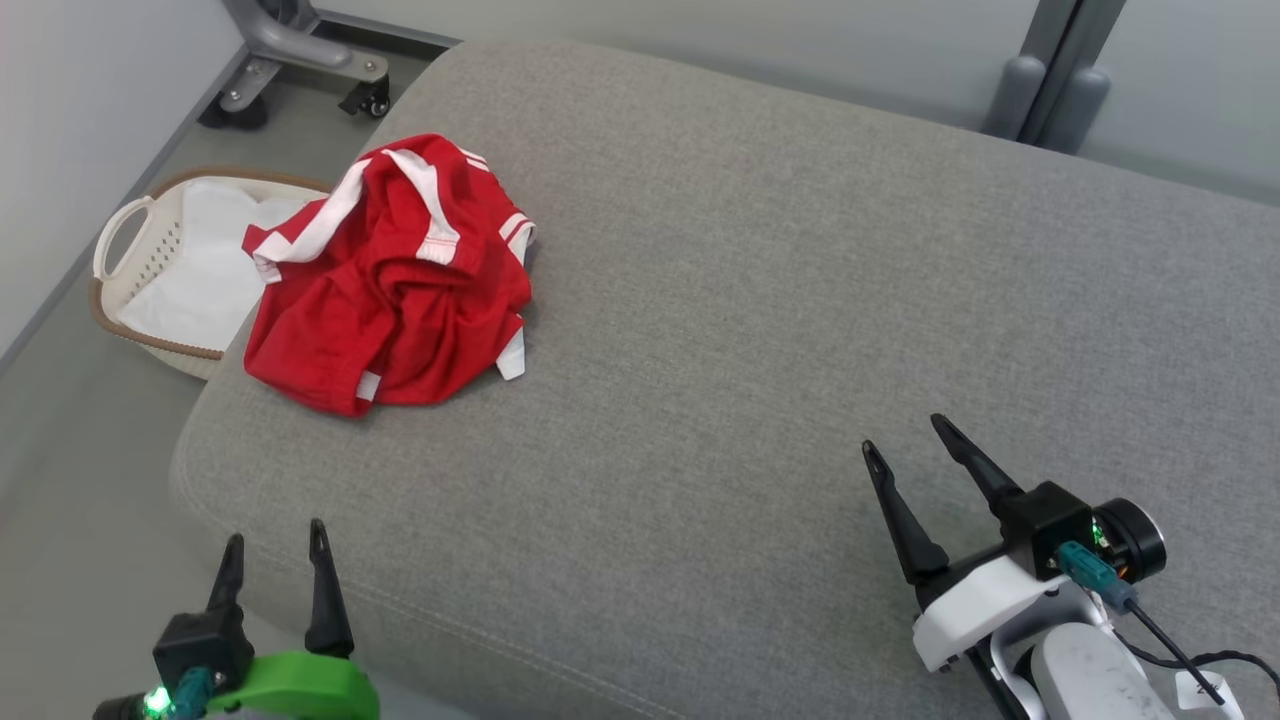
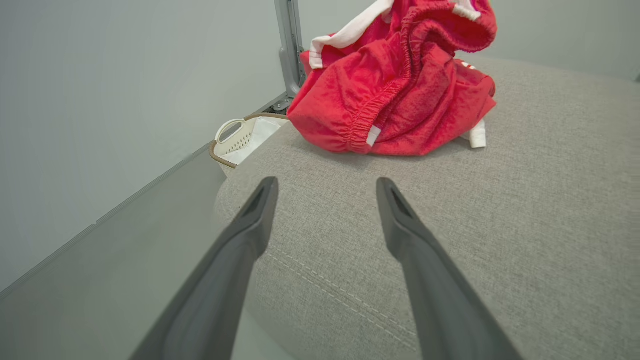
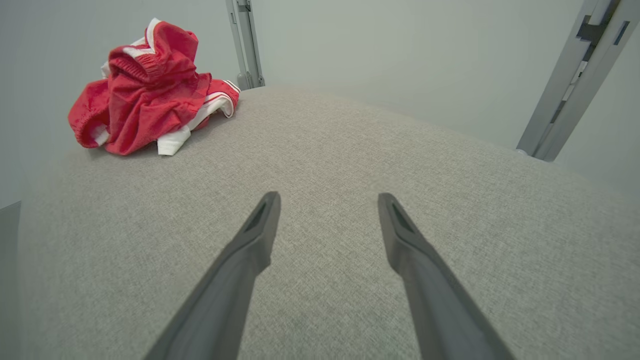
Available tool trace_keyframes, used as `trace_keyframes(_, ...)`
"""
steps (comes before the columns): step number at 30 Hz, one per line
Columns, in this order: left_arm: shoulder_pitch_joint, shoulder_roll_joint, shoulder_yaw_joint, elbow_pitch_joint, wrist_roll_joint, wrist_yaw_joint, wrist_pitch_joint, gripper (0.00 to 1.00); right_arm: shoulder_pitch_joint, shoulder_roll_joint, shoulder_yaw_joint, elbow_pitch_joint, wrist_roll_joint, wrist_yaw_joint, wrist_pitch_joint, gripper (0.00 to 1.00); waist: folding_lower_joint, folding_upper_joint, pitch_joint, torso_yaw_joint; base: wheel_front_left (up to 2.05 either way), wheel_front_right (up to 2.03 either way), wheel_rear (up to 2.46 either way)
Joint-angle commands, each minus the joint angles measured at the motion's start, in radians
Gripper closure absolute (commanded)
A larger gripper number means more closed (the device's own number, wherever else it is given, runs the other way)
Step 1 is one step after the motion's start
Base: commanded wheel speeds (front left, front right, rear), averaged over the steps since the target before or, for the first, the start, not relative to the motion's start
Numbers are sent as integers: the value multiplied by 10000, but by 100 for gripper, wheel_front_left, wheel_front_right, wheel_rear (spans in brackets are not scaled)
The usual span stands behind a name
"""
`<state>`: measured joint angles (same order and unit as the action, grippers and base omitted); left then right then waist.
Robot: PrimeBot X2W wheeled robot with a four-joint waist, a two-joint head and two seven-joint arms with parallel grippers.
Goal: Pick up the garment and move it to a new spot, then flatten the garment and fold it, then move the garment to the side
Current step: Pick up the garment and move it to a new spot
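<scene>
Closest to me, the left end effector (image 1: 276, 533) hangs at the near left corner of the grey upholstered surface (image 1: 750, 300), its two dark fingers spread wide with nothing between them. The right end effector (image 1: 902, 434) is over the near right part, just as open and just as empty. The garment (image 1: 390, 290), red with white trim and an elastic band, sits in a crumpled heap at the far left, its left side right at the edge of the surface above a white basket (image 1: 165, 250) on the floor. Neither arm touches it, so I judge the first step, picking it up, is not yet begun. The left arm looks the better placed, with the heap straight ahead of its fingers, while the right is well apart from it. The next move, as I see it, calls for reaching to the far left, pinching a raised fold and lifting it toward the bare middle without dragging it over the edge.
</scene>
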<state>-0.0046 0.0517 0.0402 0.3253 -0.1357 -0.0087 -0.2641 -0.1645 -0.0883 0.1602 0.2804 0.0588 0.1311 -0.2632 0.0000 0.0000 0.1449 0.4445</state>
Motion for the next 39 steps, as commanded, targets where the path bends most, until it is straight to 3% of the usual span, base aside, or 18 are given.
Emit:
trace_keyframes(1,-341,-4,100,71,-309,-172,-7,0,-115,-116,-58,43,9,-6,-23,0,0,0,386,-154,0,0,0)
trace_keyframes(6,-1484,4,548,441,-616,-795,-8,0,-408,-295,-34,-133,-73,-6,-24,0,0,0,1065,-623,0,0,0)
trace_keyframes(12,-3393,398,989,1062,-527,-1138,-8,0,-858,-527,9,-512,-163,-6,-23,0,0,0,2082,-1051,0,0,0)
trace_keyframes(18,-5207,1209,838,2113,-522,-1216,-7,0,-1138,-591,88,-682,-182,-6,-23,0,0,0,2714,-1429,0,0,0)
trace_keyframes(27,-7480,2531,-8,4986,-552,-1217,21,0,-1548,-702,224,-733,-129,-6,-23,0,0,0,3423,-2015,0,0,0)
trace_keyframes(34,-8497,2888,-237,6898,-630,-1219,380,0,-1746,-680,175,-661,-76,-10,-12,0,0,0,3705,-2359,0,0,0)
trace_keyframes(35,-8576,2904,-273,7058,-637,-1219,329,100,-1743,-661,138,-649,-67,-10,-10,0,0,0,3681,-2396,0,0,0)
trace_keyframes(39,-8751,2950,-352,7247,-564,-1200,104,100,-1677,-538,38,-604,-51,-10,-10,0,0,0,3419,-2509,0,0,0)
